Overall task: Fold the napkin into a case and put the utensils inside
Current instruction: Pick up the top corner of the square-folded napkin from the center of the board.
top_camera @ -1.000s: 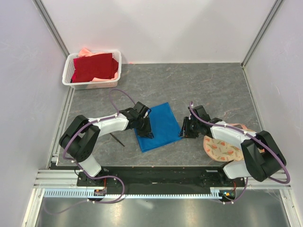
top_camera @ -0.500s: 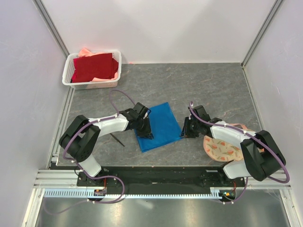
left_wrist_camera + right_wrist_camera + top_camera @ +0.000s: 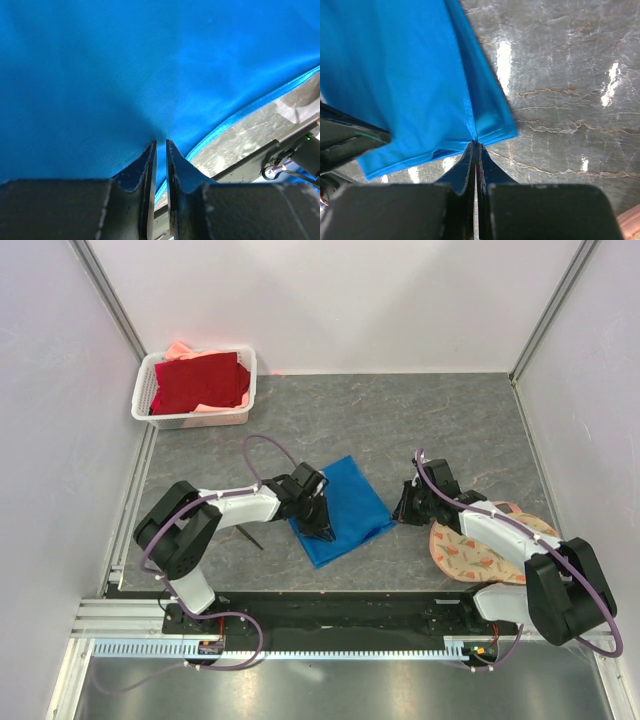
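top view: the napkin (image 3: 345, 502) is lying as a tilted rectangle on the grey table (image 3: 450, 420), near the front and between the two arms. the left gripper (image 3: 322, 530) is sitting on the napkin's near-left edge. the right gripper (image 3: 403, 512) is holding up the right corner. one thin black utensil (image 3: 250, 536) is lying on the bare table left of the napkin, apart from it and partly under the left arm. the white basket (image 3: 195, 421) holding the dark red cloth (image 3: 200, 383) is standing in the far-left corner, well apart. the peach floral mat (image 3: 478, 552) is lying under the right arm, near the napkin's right corner but not touching it. open table is showing behind the napkin, up to the back wall.

left wrist: blue napkin (image 3: 100, 75) is filling most of the view. the left gripper (image 3: 161, 144) is showing only a thin slit between its fingers, and the cloth is puckering into the tips, so it is pinching the napkin. the napkin's hemmed edge is running diagonally at the right, with a strip of table (image 3: 240, 135) past it.

right wrist: the right gripper (image 3: 476, 145) is pinching the corner of the napkin's top layer in its shut fingers and holding it up off the layer below, with the top layer's free edge running into the tips. layered edges are showing along the right side. bare table (image 3: 570, 75) is lying open to the right.
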Robot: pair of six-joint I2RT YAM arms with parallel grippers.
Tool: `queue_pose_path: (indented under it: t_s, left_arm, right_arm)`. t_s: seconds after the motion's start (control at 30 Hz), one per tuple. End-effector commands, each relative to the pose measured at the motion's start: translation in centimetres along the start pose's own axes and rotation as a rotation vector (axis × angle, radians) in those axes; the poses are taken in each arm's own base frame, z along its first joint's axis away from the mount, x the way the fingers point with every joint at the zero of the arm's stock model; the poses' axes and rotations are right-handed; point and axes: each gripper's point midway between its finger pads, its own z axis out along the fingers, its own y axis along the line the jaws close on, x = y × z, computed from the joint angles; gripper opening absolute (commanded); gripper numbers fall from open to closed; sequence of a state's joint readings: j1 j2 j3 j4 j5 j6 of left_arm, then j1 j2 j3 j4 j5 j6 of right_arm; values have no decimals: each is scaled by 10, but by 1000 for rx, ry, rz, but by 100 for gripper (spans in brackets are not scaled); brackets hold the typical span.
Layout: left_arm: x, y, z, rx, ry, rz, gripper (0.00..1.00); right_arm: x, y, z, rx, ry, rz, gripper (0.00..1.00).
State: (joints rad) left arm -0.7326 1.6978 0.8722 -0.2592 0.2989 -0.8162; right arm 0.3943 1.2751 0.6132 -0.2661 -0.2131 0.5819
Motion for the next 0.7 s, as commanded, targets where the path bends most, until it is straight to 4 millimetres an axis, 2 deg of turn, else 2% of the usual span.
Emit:
queue_pose_path:
  t_s: [0.0, 0.1, 0.13, 0.23, 0.33, 0.37, 0.4, 0.43, 0.47, 0.5, 0.53, 0.6, 0.63, 0.67]
  left_arm:
    - [0, -25, 7, 46, 9, 6, 19]
    - [-5, -31, 1, 52, -15, 9, 19]
    - [-9, -35, -7, 61, -42, 17, 20]
    - [-18, -32, -24, 47, -90, 21, 20]
    - [-26, -14, -38, 34, -118, -22, 20]
    - [-36, -10, -50, 50, -156, -43, 20]
    - [-34, 1, -51, 38, -158, -59, 20]
    - [-38, 6, -56, 39, -176, -68, 20]
    - [-46, 14, -65, 41, -207, -94, 20]
    - [-46, 22, -67, 34, -210, -100, 20]
    - [-47, 29, -70, 29, -212, -113, 20]
    - [-54, 40, -78, 32, -235, -142, 20]
    - [-56, 43, -81, 33, -244, -150, 20]
    - [-61, 51, -84, 27, -258, -169, 20]
  right_arm:
    - [-1, 5, -7, -35, -9, -38, 0]
    - [-2, 11, -7, -68, 1, -71, 0]
    - [-2, 14, -5, -87, 6, -92, 0]
    - [-8, 27, -3, -143, 6, -107, 0]
    - [-17, 46, 1, -184, -2, -124, 0]
    - [-23, 61, 0, -207, -12, -150, 0]
    - [-21, 64, 7, -204, 8, -154, 0]
    - [-32, 78, 7, -225, -10, -169, 0]
    - [-32, 88, 10, -239, -2, -182, 0]
    - [-29, 92, 19, -236, 23, -183, 0]
    - [-41, 107, 19, -260, 0, -195, 0]
    - [-39, 119, 31, -274, 29, -191, 0]
    - [-49, 133, 32, -303, 9, -195, 0]
    - [-47, 141, 35, -319, 24, -198, 0]
